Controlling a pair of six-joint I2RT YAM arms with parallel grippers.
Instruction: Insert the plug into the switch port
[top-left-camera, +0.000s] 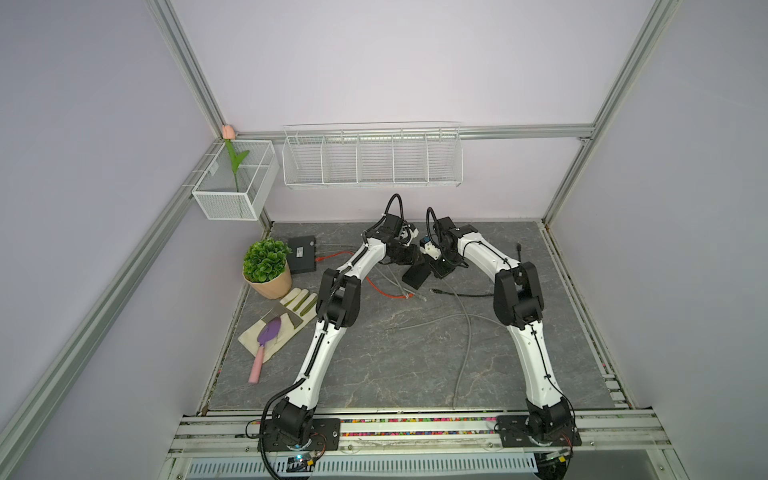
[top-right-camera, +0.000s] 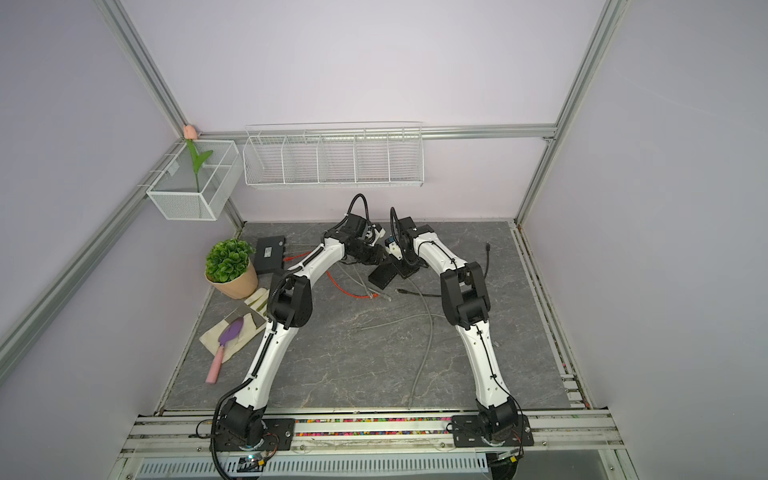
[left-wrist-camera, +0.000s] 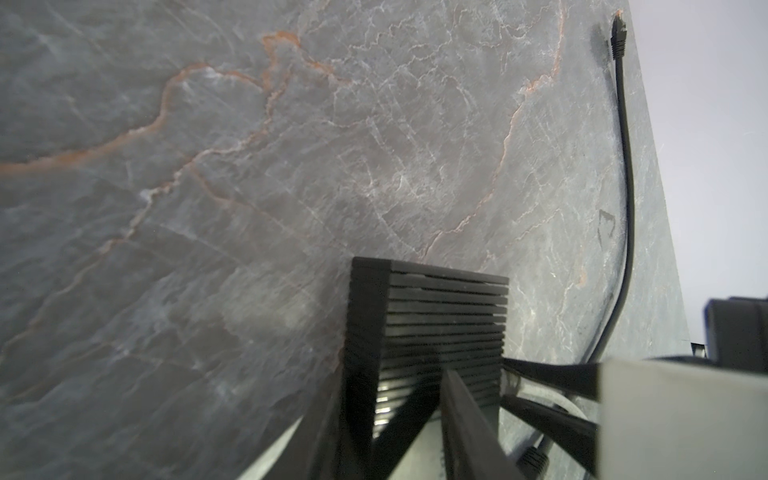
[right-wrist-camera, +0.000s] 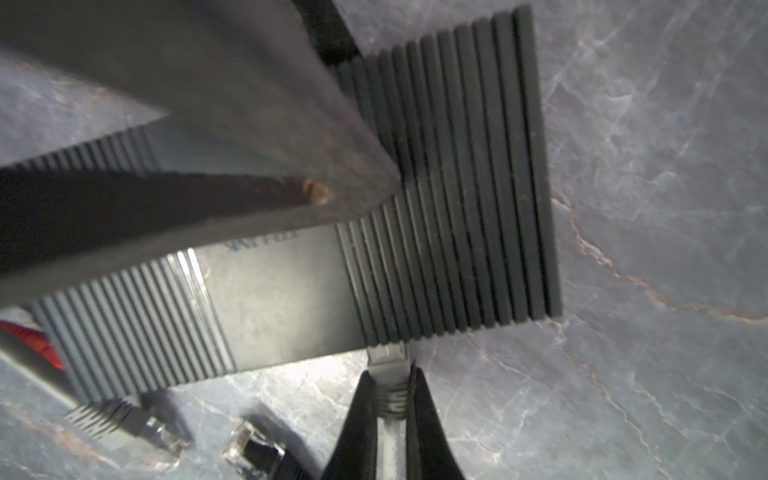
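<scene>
Both arms lean in over the grey marbled surface and meet at the black ribbed switch, which sits toward twelve o'clock of the middle. The left end effector bears on it from about eleven o'clock, its jaws clamped across the switch's body. The right end effector, at about one o'clock, is pinched tight on the ribbed boot of the plug — the plug's pale tip sits right against the switch's side face; how far it sits inside a port I cannot tell. Its grey cable runs back between the fingers.

A grey-booted spare connector and a black-booted spare connector lie just beside the switch; a black cable lies at four o'clock of it. A second black box rests out at ten o'clock — right beside the potted plant.
</scene>
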